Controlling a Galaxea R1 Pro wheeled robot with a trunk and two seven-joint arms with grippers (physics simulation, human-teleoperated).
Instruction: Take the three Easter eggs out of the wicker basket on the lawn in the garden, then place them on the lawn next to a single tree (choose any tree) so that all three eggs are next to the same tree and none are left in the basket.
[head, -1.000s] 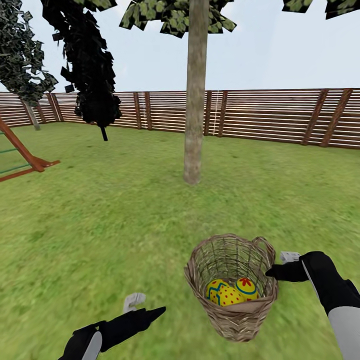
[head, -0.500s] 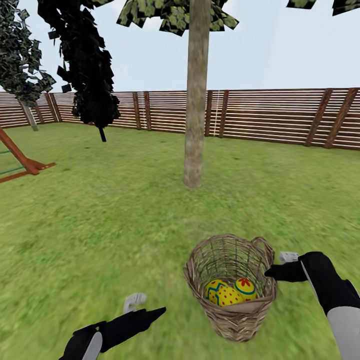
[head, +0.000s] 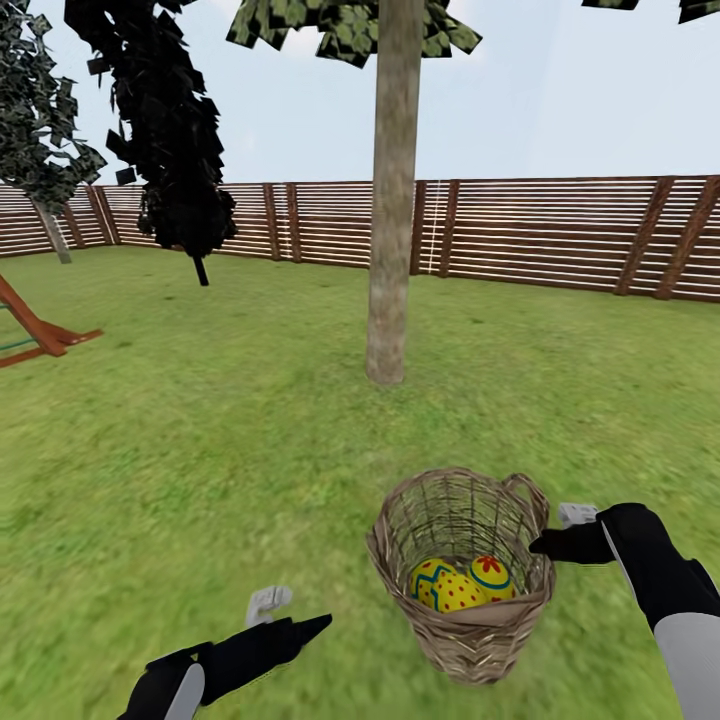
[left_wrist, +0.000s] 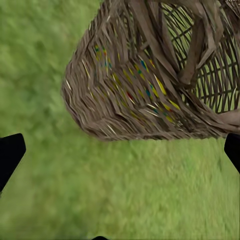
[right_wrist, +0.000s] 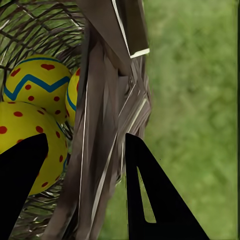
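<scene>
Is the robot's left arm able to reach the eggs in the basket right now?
Probably not yet: the left gripper hangs open beside the wicker basket, whose woven wall stands between it and the eggs; the open top looks free.

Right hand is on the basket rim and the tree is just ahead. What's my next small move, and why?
Probably keep rolling toward the tree, holding the grip. The right hand straddles the wicker basket rim, one finger inside beside the Easter eggs, one outside. All three eggs sit in the basket, and the trunk stands some way ahead across the lawn.
</scene>
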